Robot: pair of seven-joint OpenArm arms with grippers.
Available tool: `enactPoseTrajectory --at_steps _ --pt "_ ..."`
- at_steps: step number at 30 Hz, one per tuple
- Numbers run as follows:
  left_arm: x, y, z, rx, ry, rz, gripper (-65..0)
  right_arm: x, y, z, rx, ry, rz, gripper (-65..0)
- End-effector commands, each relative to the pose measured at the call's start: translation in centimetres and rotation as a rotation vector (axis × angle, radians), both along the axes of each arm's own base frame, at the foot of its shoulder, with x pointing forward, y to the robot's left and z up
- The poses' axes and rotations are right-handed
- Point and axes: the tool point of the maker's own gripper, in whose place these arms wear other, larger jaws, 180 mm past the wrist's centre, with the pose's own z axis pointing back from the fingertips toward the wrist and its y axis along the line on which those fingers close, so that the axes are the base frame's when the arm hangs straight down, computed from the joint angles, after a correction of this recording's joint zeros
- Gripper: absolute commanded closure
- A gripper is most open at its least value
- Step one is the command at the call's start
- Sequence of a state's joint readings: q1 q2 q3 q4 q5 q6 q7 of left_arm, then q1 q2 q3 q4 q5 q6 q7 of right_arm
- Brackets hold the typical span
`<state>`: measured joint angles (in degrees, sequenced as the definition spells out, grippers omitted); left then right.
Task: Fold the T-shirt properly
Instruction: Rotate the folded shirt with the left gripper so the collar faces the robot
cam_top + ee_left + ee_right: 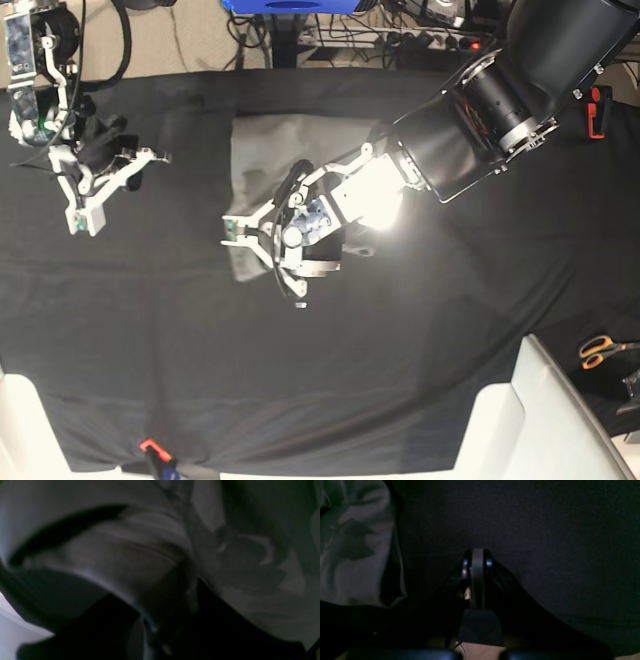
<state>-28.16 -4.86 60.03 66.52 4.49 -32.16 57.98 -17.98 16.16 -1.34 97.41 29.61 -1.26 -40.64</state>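
A: Left wrist view: filled with blurred folds of the grey T-shirt (130, 555), pressed right against the lens. Left gripper's jaws lost in dark blur; cannot tell whether clamped on fabric.

B: Right wrist view: right gripper (477, 562) pinched fully together, holding nothing, over the black cloth (545, 530). T-shirt off to its left edge.

A: Base view: T-shirt (262, 140) lying mid-cloth, partly folded. Left gripper (262, 235) low over the T-shirt's near edge. Right gripper (85, 215) well apart from the T-shirt, towards the far left. Orange-handled scissors (598, 350) well apart too, off the cloth's right edge.
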Motion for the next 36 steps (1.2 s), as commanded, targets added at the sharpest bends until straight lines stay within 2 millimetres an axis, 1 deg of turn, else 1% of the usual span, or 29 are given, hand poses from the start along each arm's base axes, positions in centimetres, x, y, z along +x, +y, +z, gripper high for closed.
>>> enactPoseTrajectory --at_steps 1,7,21,24,25,26,29,31,32,35,36 --pt "1.3 0.0 1.2 0.012 -0.04 0.005 0.0 0.9 -0.4 1.0 -0.009 -0.042 0.002 -1.4" --pt "1.4 1.0 0.9 0.024 -0.037 0.015 0.0 1.0 -0.3 1.1 -0.008 -0.046 0.002 -1.4" --pt "2.0 1.1 1.4 0.031 -0.058 0.013 -0.2 0.9 -0.3 1.1 -0.008 -0.046 0.004 -1.4" --pt "2.2 1.3 1.4 0.036 -0.06 0.014 -20.6 0.9 -0.2 1.1 -0.007 -0.045 0.006 -1.4" --pt "2.7 1.3 1.8 0.036 -0.072 0.014 -25.2 0.9 -0.2 1.1 -0.007 -0.045 0.006 -1.4" --pt "3.1 1.3 2.0 0.038 -0.081 0.015 -31.6 0.9 -0.2 1.1 -0.007 -0.045 0.007 -1.4" --pt "4.3 1.4 3.1 0.039 -0.11 0.016 -44.8 0.9 -0.2 1.1 -0.007 -0.046 0.007 -1.4" --pt "5.5 1.4 4.0 0.039 -0.137 0.017 -49.9 0.9 -0.2 1.1 -0.007 -0.046 0.007 -1.4" --pt "6.2 1.3 4.7 0.038 -0.154 0.016 -51.3 0.9 -0.2 1.1 -0.007 -0.045 0.008 -1.4" --pt "8.7 1.8 7.2 0.063 -0.219 0.031 -51.2 0.9 -0.2 1.1 -0.007 -0.045 0.008 -1.4" --pt "9.8 1.7 8.6 0.058 -0.25 0.044 -51.2 0.9 -0.2 1.1 -0.007 -0.045 0.008 -1.4"
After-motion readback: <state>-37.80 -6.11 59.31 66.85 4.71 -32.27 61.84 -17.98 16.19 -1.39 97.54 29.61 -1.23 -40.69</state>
